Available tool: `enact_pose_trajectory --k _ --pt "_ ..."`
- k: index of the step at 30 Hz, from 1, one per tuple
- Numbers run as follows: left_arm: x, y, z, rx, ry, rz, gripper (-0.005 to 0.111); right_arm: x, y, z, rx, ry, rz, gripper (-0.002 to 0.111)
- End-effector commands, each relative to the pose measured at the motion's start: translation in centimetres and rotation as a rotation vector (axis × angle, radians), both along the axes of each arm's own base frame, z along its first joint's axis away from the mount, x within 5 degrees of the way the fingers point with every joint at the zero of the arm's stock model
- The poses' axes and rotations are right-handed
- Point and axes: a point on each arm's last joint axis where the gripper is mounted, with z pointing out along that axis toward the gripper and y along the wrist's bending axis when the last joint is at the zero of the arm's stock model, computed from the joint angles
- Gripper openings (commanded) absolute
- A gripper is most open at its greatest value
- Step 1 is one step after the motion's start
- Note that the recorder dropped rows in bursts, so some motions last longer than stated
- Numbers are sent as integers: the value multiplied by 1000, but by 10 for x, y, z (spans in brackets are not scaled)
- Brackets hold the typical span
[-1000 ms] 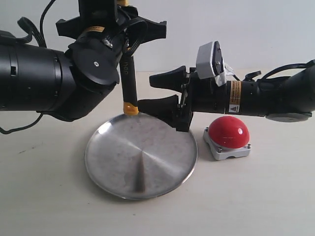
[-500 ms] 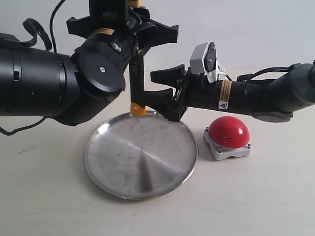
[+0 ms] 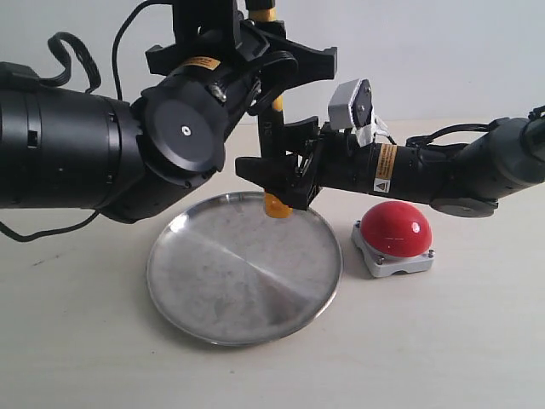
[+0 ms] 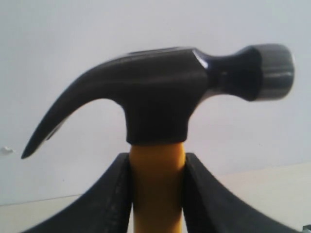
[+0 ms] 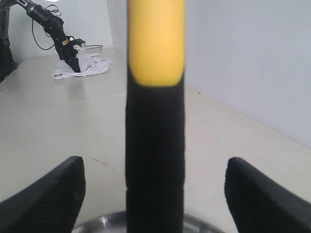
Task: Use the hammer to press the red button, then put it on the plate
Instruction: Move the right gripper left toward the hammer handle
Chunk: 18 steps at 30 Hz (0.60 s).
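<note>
My left gripper (image 4: 156, 194) is shut on the yellow neck of the hammer (image 4: 160, 92) and holds it upright, dark head on top. In the exterior view the hammer (image 3: 273, 141) hangs with its yellow end just above the back rim of the silver plate (image 3: 170, 290). My right gripper (image 3: 278, 160) is open, with one finger on each side of the black handle (image 5: 155, 145) and not touching it. The red button (image 3: 396, 228) sits on the table to the right of the plate, below the right arm.
The plate's rim (image 5: 97, 223) shows under the handle in the right wrist view. Far across the table lie a white cloth (image 5: 82, 65), a glass bowl (image 5: 90, 47) and another dark arm (image 5: 48, 24). A pale wall stands behind.
The left arm has carried the hammer to the right. The right gripper has moved in around the handle, which now stands between its open fingers.
</note>
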Motion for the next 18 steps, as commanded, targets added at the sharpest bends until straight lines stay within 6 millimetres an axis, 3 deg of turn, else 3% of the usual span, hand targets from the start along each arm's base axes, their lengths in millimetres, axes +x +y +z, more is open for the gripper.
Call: enact_pose_trajectory --k 1,4,9,15,18 --pt "-3 1 20 -47 -70 -1 0 1 1 5 31 13 -1 76" --pt "-3 0 21 -49 -79 -10 0 1 1 5 38 31 -1 64" --pt "-4 -1 21 -106 -67 -26 0 3 1 6 71 87 -22 31" --pt "-4 -1 21 -97 -70 -26 0 2 1 5 73 98 -20 1" --pt "-4 -1 21 -97 -70 -26 0 2 1 5 76 105 -20 0"
